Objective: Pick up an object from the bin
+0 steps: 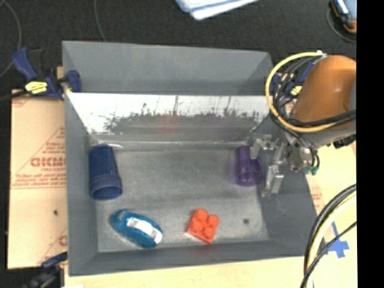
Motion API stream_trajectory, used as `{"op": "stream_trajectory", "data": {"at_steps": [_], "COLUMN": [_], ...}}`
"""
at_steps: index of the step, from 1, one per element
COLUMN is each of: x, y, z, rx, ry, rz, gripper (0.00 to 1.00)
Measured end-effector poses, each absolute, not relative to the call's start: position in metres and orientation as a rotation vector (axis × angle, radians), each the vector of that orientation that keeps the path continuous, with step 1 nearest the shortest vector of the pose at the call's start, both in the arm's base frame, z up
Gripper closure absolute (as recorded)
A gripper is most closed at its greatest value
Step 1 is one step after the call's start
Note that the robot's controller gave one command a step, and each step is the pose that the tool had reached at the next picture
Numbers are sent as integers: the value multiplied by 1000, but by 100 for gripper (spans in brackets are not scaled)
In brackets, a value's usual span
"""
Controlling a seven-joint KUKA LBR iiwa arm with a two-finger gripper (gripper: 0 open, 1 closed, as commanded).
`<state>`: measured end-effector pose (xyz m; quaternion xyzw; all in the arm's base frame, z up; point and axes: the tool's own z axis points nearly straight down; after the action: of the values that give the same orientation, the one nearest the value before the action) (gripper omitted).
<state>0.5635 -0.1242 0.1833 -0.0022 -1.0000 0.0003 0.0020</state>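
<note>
My gripper [266, 165] hangs at the right side of the bin, close to the right wall, open. A purple cup-like thing [244, 165] lies right beside it on the left, touching or almost touching the fingers; I cannot tell whether it is between them. An orange block with round studs [203, 224] lies on the floor nearer the front, left of and below the gripper.
A dark blue cup [104, 171] lies on its side at the left wall. A blue and white bottle-like thing [136, 228] lies at the front left. The arm's orange cover and cables hang over the bin's right rim.
</note>
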Motion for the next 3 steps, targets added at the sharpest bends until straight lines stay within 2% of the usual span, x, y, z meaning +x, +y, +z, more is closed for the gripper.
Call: {"op": "stream_trajectory", "data": {"at_steps": [1, 2, 3], "x": [565, 586, 597], "y": [-124, -113, -119], "z": [188, 104, 70], "rx": [0, -52, -37], "ry": [-3146, -3144, -3148], "rz": [4, 1, 4], "gripper": [0, 0, 0]}}
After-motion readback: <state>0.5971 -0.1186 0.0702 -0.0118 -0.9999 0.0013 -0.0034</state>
